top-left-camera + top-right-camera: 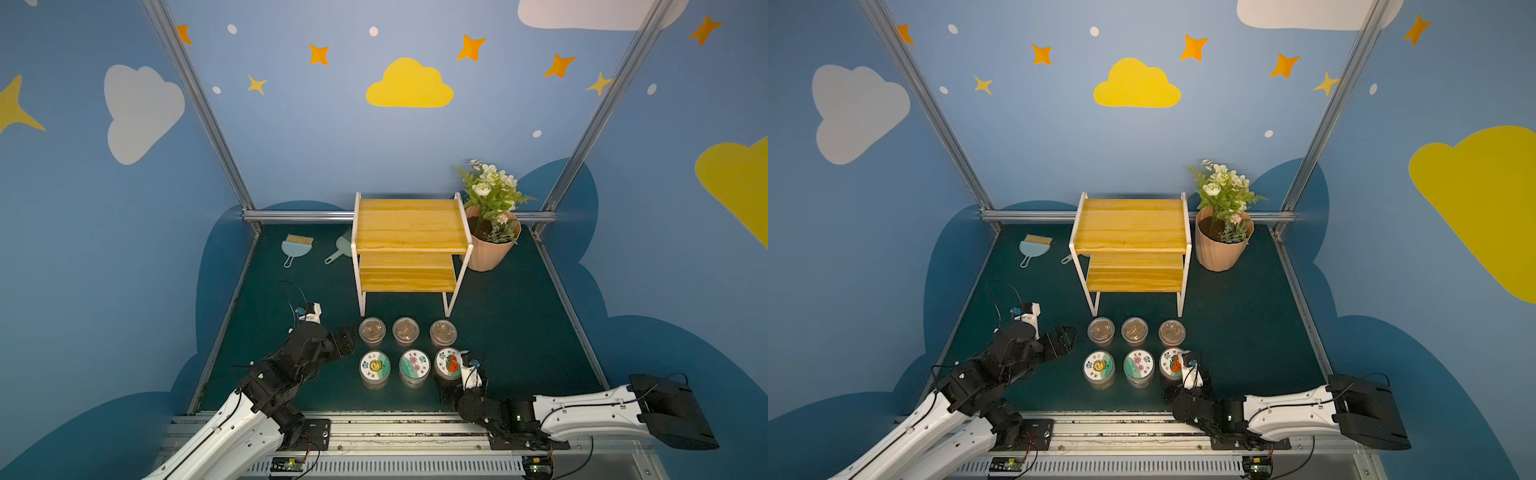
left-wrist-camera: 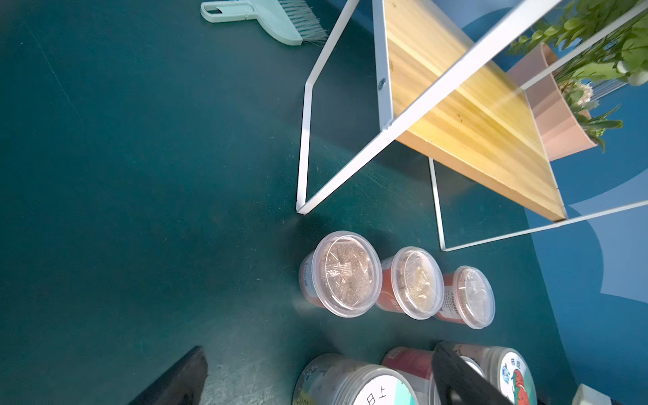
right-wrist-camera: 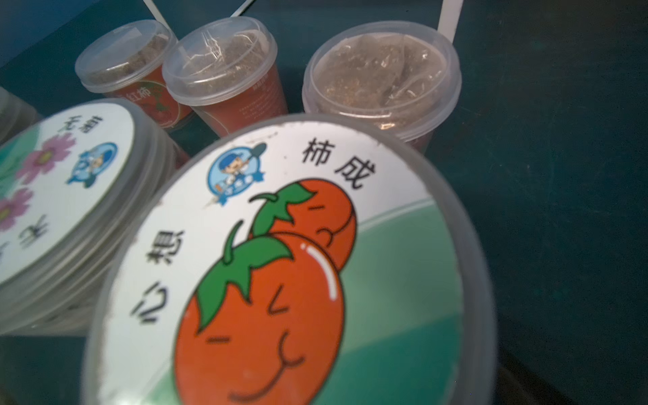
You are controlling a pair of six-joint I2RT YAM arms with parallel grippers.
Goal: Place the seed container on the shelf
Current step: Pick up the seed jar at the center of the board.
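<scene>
While the right claw (image 1: 443,385) sits low against the near side of the tomato jar (image 1: 445,361), its jaws are spread wide, and the wrist above it hides whether they touch the jar. The jar stands upright on the green table (image 1: 519,332), at the right end of a front row of three picture-lidded jars, next to the flower jar (image 1: 414,365). The left claw (image 1: 347,338) hangs just left of the rows, gaping wide and holding nothing, near the leftmost of three clear-lidded cups (image 1: 372,330) that form the row behind. Just past the cups stands the shelf (image 1: 411,226), well apart from the tomato jar. A potted plant (image 1: 490,249) stands just beside the shelf's right side. Two brushes lie to the shelf's left.
</scene>
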